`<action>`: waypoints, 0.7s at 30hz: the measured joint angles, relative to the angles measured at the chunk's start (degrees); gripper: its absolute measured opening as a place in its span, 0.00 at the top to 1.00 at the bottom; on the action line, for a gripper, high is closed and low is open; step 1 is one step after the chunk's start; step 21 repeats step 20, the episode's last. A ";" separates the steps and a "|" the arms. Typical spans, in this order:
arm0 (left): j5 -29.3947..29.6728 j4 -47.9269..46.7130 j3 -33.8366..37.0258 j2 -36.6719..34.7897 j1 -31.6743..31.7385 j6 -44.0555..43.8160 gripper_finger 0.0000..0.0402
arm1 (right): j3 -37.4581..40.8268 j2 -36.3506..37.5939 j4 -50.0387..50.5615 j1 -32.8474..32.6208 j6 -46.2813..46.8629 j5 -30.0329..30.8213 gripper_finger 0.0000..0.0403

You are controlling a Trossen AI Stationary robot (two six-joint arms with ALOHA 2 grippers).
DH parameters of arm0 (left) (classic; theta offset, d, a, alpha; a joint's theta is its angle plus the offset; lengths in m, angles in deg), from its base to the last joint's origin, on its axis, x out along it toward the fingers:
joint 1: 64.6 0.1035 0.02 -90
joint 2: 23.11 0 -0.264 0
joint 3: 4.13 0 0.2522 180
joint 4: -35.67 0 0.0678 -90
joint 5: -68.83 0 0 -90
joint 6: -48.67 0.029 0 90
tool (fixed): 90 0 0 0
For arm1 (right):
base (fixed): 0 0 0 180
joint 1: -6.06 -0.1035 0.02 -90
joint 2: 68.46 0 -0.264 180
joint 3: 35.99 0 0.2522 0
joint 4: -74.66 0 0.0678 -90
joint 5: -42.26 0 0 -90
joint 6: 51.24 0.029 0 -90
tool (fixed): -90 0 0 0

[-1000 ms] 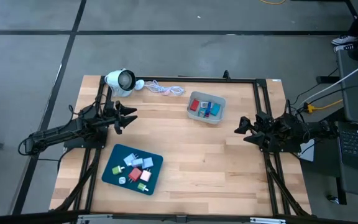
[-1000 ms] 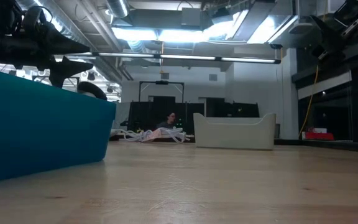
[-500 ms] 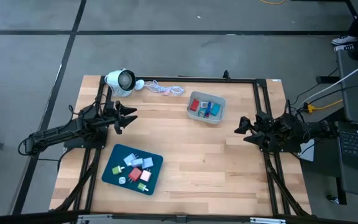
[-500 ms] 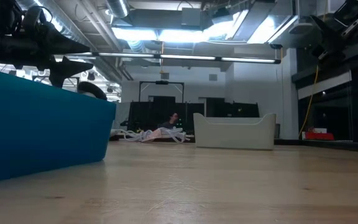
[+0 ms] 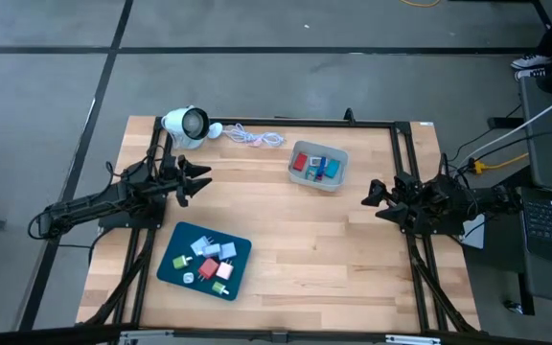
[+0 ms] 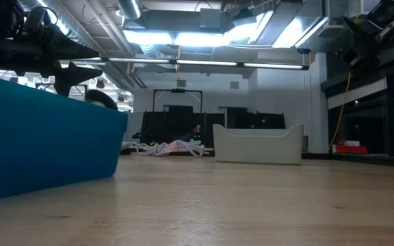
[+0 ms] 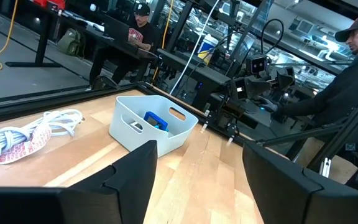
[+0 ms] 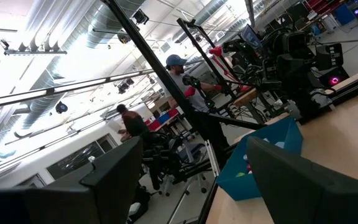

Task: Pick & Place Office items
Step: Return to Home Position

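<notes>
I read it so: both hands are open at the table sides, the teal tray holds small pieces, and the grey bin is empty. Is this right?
No: the bin is not empty; the high view shows red and blue pieces in it. The rest stands: left hand and right hand open at the sides, small pieces in the tray.

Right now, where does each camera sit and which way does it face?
High view: overhead, looking straight down on the table; shows left gripper and right gripper.
Low view: tabletop height, by the tray, facing the bin; left arm above.
Left wrist view: on the left arm, facing the bin past its open fingers.
Right wrist view: on the right arm, facing the tray past its open fingers.
Low and left wrist views share the bin.
</notes>
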 joint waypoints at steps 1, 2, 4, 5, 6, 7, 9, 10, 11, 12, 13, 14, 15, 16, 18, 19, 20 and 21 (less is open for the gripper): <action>0.00 0.00 0.00 0.00 -0.01 0.02 0.42 | 0.00 0.00 0.00 0.02 0.00 0.00 0.27; 0.00 0.00 0.00 0.00 -0.01 0.02 0.42 | 0.00 0.00 0.01 0.02 0.00 0.00 0.27; 0.00 0.00 0.00 0.00 0.01 0.02 0.43 | 0.00 0.00 0.01 0.01 0.00 0.00 0.27; 0.00 0.00 0.00 0.00 -0.01 0.02 0.42 | 0.00 0.00 0.02 0.00 0.00 0.00 0.27; 0.00 0.00 0.00 0.02 -0.01 0.02 0.42 | 0.00 0.00 0.02 0.02 0.00 0.00 0.27; 0.00 0.00 0.00 0.00 0.00 0.01 0.42 | 0.00 0.00 0.01 0.00 0.01 0.00 0.27; 0.00 0.00 0.00 0.00 -0.01 0.00 0.42 | 0.00 0.00 0.00 0.02 0.00 -0.02 0.27; 0.00 0.00 0.00 0.00 -0.01 0.01 0.42 | 0.00 0.00 0.01 0.02 0.00 -0.01 0.27; 0.00 0.00 0.00 0.00 -0.01 0.00 0.42 | 0.00 0.00 0.00 0.02 0.00 -0.01 0.27; 0.00 0.00 0.00 0.00 -0.01 0.00 0.41 | 0.00 0.00 0.00 0.02 0.00 0.00 0.27; 0.00 0.00 0.00 0.01 -0.01 0.01 0.42 | 0.00 0.00 0.00 0.02 0.00 0.00 0.27; 0.00 0.00 0.00 0.00 -0.01 0.00 0.42 | 0.00 0.00 0.00 0.00 0.02 0.00 0.27; 0.00 0.00 0.02 0.00 -0.01 0.00 0.42 | 0.00 0.00 0.00 0.02 0.00 0.00 0.27; 0.00 0.00 0.00 0.00 -0.01 0.01 0.42 | 0.00 0.00 0.00 0.00 0.00 0.00 0.27; 0.00 0.00 0.00 0.00 -0.01 0.00 0.42 | 0.00 0.00 0.00 0.01 0.00 0.00 0.27; 0.00 0.00 0.00 0.02 -0.01 0.00 0.42 | 0.00 0.00 0.00 0.01 0.02 -0.01 0.27; 0.00 0.00 0.00 0.02 -0.01 0.02 0.43 | 0.00 0.00 0.00 0.01 0.00 0.00 0.27; 0.00 0.00 0.00 0.02 -0.01 0.02 0.43 | 0.00 0.00 0.00 0.01 0.00 0.00 0.27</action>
